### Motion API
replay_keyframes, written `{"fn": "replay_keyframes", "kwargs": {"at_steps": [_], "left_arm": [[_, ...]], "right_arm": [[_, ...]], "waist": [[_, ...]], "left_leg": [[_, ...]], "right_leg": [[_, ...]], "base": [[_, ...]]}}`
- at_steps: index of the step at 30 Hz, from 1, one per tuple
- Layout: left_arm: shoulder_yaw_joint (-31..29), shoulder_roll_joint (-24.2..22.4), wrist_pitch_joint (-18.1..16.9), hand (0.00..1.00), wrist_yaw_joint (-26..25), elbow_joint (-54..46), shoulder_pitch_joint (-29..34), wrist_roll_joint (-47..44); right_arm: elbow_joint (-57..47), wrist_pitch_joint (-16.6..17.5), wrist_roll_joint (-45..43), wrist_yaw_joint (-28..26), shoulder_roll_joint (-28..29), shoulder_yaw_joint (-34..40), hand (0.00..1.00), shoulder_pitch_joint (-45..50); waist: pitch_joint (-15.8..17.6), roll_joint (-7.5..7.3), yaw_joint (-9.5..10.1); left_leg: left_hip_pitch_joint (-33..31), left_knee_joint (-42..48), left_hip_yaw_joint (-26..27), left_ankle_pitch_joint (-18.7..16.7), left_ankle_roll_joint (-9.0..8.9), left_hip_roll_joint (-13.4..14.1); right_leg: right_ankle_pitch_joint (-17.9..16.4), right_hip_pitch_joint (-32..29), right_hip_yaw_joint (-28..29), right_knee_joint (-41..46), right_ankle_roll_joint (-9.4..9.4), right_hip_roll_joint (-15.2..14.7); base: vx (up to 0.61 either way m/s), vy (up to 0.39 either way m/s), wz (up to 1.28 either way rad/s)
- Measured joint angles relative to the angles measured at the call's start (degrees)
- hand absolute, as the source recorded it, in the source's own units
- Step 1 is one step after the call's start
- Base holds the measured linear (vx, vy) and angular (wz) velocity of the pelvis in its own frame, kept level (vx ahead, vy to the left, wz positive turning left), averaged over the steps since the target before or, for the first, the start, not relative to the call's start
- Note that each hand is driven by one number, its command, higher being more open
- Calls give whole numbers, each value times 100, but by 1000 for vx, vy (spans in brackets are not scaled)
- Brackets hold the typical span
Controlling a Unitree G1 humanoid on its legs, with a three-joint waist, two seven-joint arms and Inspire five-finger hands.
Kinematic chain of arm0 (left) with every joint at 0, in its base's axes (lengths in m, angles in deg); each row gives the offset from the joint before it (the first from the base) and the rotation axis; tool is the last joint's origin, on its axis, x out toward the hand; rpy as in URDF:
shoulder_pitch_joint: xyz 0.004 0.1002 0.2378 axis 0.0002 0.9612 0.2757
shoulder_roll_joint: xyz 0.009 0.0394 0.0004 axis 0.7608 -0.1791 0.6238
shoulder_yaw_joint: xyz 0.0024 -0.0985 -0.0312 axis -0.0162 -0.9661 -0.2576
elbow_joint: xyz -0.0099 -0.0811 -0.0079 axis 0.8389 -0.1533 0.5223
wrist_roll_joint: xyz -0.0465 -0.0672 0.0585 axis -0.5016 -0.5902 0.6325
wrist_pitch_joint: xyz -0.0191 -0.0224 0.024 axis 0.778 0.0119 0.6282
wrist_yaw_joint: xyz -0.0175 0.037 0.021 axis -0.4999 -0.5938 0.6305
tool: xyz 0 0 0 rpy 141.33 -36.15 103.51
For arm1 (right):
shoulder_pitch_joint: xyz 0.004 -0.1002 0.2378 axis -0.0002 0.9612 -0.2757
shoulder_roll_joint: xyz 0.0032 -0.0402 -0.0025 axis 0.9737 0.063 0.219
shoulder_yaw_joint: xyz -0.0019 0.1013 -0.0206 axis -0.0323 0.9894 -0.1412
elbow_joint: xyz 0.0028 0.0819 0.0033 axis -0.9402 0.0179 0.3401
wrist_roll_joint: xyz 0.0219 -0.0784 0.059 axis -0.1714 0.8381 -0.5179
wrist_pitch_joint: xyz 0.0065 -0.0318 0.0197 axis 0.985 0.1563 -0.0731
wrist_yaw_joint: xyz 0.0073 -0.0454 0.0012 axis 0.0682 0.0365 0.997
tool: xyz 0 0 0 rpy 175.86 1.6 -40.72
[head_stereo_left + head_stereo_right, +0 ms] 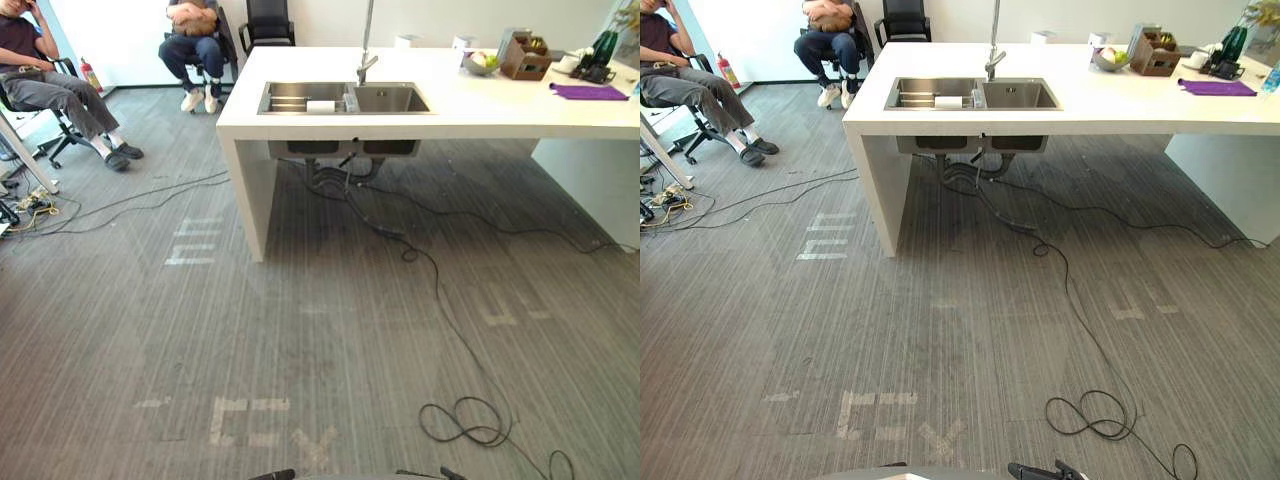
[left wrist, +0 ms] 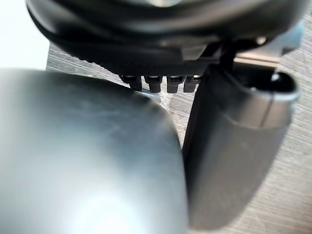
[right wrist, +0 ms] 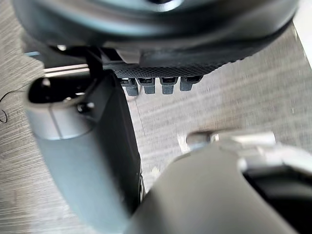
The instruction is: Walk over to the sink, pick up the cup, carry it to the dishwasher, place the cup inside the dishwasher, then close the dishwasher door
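Note:
The steel double sink is set in a white island counter across the room, with a tall faucet behind it. A small white cup-like thing lies in the left basin, and something clear stands by the divider. My left hand hangs over the grey floor, its fingers straight and relaxed, holding nothing. The right hand hangs the same way, its fingers loose and empty.
Two people sit on chairs at the far left and back, beside an empty black chair. A fruit bowl, a wooden box and a purple cloth are on the counter. Thin cables cross the left floor.

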Motion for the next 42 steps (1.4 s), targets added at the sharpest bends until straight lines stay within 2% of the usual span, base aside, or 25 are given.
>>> {"fn": "replay_keyframes", "kwargs": {"at_steps": [4, 6, 7, 15, 19, 26, 30, 35, 37, 42], "left_arm": [[139, -15, -705, 100, -165, -29, 87, -21], [168, -23, -864, 100, -209, -48, 109, -21], [168, -36, -1053, 100, -281, -55, 129, -24], [120, -113, -1648, 100, -415, -52, 265, -78], [15, -135, -1690, 100, -476, -25, 293, -74], [-208, -142, -1673, 100, -529, 132, 291, -75], [-391, -158, -1453, 100, -529, 176, 295, -78], [-455, -158, -1319, 100, -524, 252, 300, -251], [-512, -169, -1263, 100, -523, 273, 300, -304], [-533, -164, -1189, 100, -518, 358, 296, -477]], "right_arm": [[-110, 105, 96, 58, 22, -31, 100, 35], [-119, 182, 91, 65, 22, -54, 100, 59], [-119, 279, 73, 2, 24, -59, 100, 68], [-96, 809, 12, -558, -4, -58, 100, 218], [25, 1047, -152, -677, -6, -60, 100, 224], [155, 1125, -480, -1175, -3, -36, 100, 209], [313, 1163, -1085, -1367, 19, 12, 100, 213], [383, 1454, -1322, -1488, 51, 26, 100, 236], [395, 1424, -1333, -1553, 51, 46, 100, 232], [475, 1052, -1550, -1853, 75, 248, 100, 199]], "waist": [[10, -12, 1], [38, -55, 1], [47, -46, 2], [53, -72, 6], [54, -97, 7], [38, -169, 4], [35, -181, 3], [32, -183, -5], [29, -185, -3], [30, -185, -4]], "left_leg": [[26, -12, -11, -24, -37, 1], [28, -13, -14, -25, -39, 0], [32, -13, -15, -25, -38, 0], [97, -75, -31, 14, -3, -7], [117, -109, -43, 36, 5, -17], [118, -110, -86, 52, 9, -38], [127, -113, -102, 71, 16, -46], [136, -138, -100, 86, 16, -45], [142, -139, -101, 86, 16, -45], [161, -141, -103, 86, 16, -47]], "right_leg": [[-36, 35, -36, -1, 59, -4], [-38, 38, -41, 0, 62, -6], [-38, 41, -45, 1, 62, -6], [-41, 95, -87, 8, 61, -14], [-41, 98, -104, 6, 61, -22], [-41, 110, -150, 1, 63, -44], [-42, 122, -171, 6, 63, -53], [-41, 126, -179, 12, 62, -53], [-41, 129, -182, 12, 62, -54], [-41, 161, -189, 9, 62, -55]], "base": [[4, -2, 2], [-16, -2, 1], [-38, -5, 1], [-50, -7, 1], [-38, -6, 2], [-28, -5, 3], [-52, -8, 2], [-57, -14, 0], [-50, -13, 0], [-20, -6, 0]]}}
